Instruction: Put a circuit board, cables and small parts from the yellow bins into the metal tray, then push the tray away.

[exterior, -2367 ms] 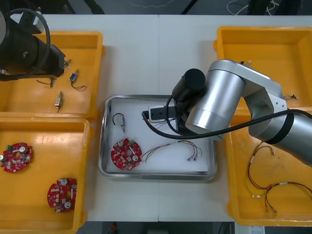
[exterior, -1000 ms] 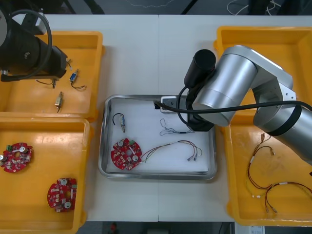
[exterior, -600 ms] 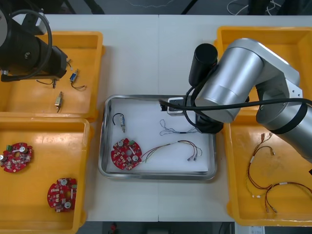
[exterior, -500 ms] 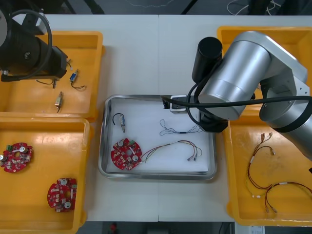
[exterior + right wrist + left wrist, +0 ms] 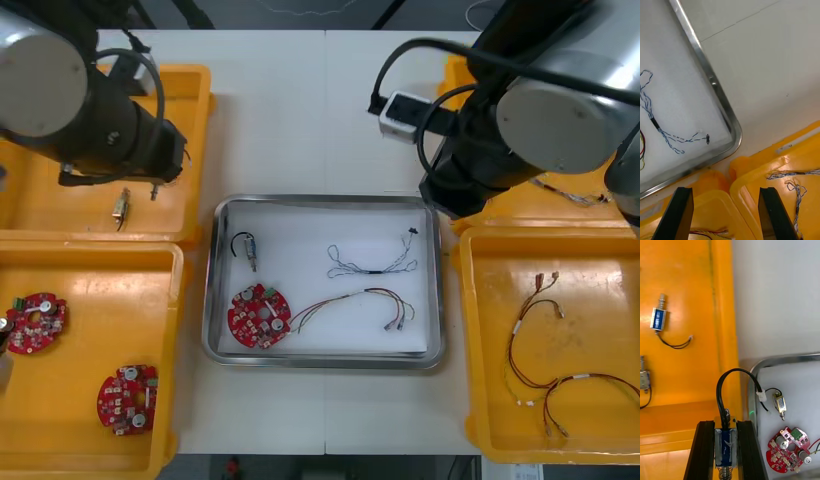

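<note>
Arms hang over both upper corners of the light table (image 5: 300,110). The silver and black left arm (image 5: 90,110) bends in from the upper left of the front view, over the upper left yellow plastic bin (image 5: 200,90), with its wrist turned toward the shallow white-floored metal tray (image 5: 320,360) at frame centre. The left pincer (image 5: 725,425) is clamped on a small blue-bodied metal part (image 5: 725,444), held over the bin's corner just beside the tray's corner. The part's long axis runs along the fingers, spring end toward the wrist and pin end outward. Its thin black lead (image 5: 737,373) arches past the fingertips and droops to a white plug.

The bulky silver right arm (image 5: 555,110) folds over the upper right of the frame. The right pincer (image 5: 725,191) is spread wide with nothing between its black fingers (image 5: 681,210), over the spot where the two right-hand bins (image 5: 752,180) meet, next to the tray's corner.

Inside the tray, a round red circuit board (image 5: 260,315) lies at lower left, with a second small metal part (image 5: 250,250) above it in the frame. A twisted blue and white cable (image 5: 372,265) stretches crosswise at right, and a red and yellow cable (image 5: 365,300) lies just below it.
</note>
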Tool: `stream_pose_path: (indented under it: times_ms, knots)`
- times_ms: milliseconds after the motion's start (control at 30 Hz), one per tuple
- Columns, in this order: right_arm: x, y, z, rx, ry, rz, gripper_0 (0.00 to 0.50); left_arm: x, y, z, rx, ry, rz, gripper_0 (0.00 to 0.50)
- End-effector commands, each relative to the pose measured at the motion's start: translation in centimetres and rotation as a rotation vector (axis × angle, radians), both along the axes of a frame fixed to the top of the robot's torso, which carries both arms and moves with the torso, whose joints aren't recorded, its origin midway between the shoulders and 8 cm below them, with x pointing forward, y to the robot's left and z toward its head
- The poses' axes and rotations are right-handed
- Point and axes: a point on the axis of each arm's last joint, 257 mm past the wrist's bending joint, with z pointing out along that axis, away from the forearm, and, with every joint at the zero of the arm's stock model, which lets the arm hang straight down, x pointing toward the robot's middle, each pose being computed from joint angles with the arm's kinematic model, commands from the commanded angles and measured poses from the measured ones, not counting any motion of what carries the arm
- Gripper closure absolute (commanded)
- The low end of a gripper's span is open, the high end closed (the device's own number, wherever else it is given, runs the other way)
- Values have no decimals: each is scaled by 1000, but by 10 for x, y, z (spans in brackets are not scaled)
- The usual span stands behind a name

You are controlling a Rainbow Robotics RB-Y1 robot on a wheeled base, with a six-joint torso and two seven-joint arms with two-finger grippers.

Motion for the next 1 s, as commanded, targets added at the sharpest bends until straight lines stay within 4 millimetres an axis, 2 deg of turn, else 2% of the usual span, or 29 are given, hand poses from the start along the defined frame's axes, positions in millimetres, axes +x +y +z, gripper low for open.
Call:
stream_pose_path:
  times_ms: [33,133,200,333,433,567,833,1000]
  knots:
    - [2,-22,26,129,-42,-147,0,0,-55,19,-57,-44,10,500]
    - [4,-46,28,191,-37,-253,0,-4,-76,14,-67,-32,3,499]
    - [5,-71,32,230,-48,-331,0,-9,-90,7,-69,-17,-7,498]
    - [-1,-106,32,280,-54,-431,0,-19,-105,-9,-59,21,-15,500]
    - [-10,-144,29,300,-64,-517,0,-26,-114,-30,-36,67,-9,498]
    - [-26,-180,23,345,-53,-606,0,-23,-133,-52,-42,89,-31,500]
    - [-58,-237,10,464,-23,-777,0,-10,-154,-87,-36,94,-40,500]
    - [-72,-259,-1,486,-11,-870,0,-5,-156,-104,-14,94,-42,500]
